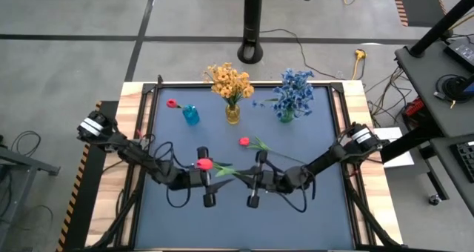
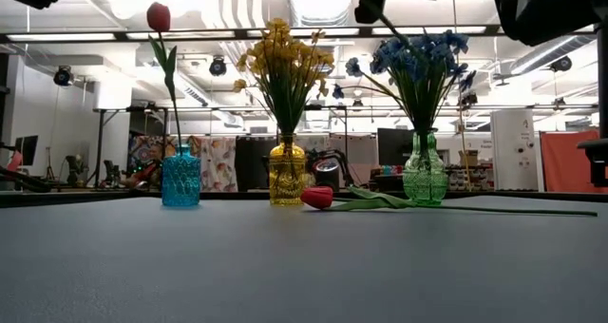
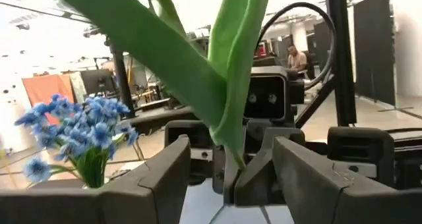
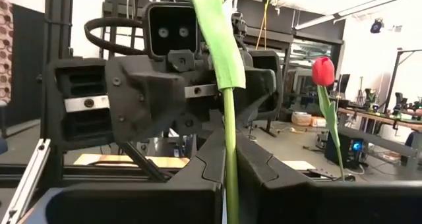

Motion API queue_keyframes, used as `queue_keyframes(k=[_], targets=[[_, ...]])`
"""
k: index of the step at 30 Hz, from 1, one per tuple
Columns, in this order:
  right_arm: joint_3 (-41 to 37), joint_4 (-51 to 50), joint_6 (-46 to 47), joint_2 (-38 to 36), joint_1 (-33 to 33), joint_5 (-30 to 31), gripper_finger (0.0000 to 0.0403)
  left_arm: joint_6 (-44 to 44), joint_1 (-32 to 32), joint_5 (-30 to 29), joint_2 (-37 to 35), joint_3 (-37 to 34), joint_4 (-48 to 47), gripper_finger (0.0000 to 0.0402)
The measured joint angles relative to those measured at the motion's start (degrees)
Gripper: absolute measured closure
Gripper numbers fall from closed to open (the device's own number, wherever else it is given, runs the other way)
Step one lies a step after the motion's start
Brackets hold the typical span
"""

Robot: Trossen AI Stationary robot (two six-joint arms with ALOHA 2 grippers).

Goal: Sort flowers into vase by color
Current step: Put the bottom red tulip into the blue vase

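Red tulip point(image 1: 205, 164) is up off the table between both arms: right gripper point(image 4: 227, 178) is clamped on its stem, left gripper point(image 3: 227, 165) sits spread around the leaves. Another red one point(image 1: 245, 141) lies mid-table, near the yellow vase point(image 1: 232, 113).

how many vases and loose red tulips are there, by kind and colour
blue vase: 1
yellow vase: 1
green vase: 1
red tulip in the blue vase: 1
red tulip lying on the mat: 1
red tulip held between the arms: 1
total: 6
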Motion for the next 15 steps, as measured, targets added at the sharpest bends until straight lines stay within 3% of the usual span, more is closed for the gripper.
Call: queue_keyframes(k=[7,15], targets=[[0.3,-0.7,0.0,-0.1,0.0,0.0,0.0394,1.4,0.3,0.6,-0.2,1.9,0.2,0.0266],[0.4,-0.8,2.0,-0.2,0.0,0.1,0.0392,2.5,0.3,0.8,-0.2,2.5,0.0,0.0378]])
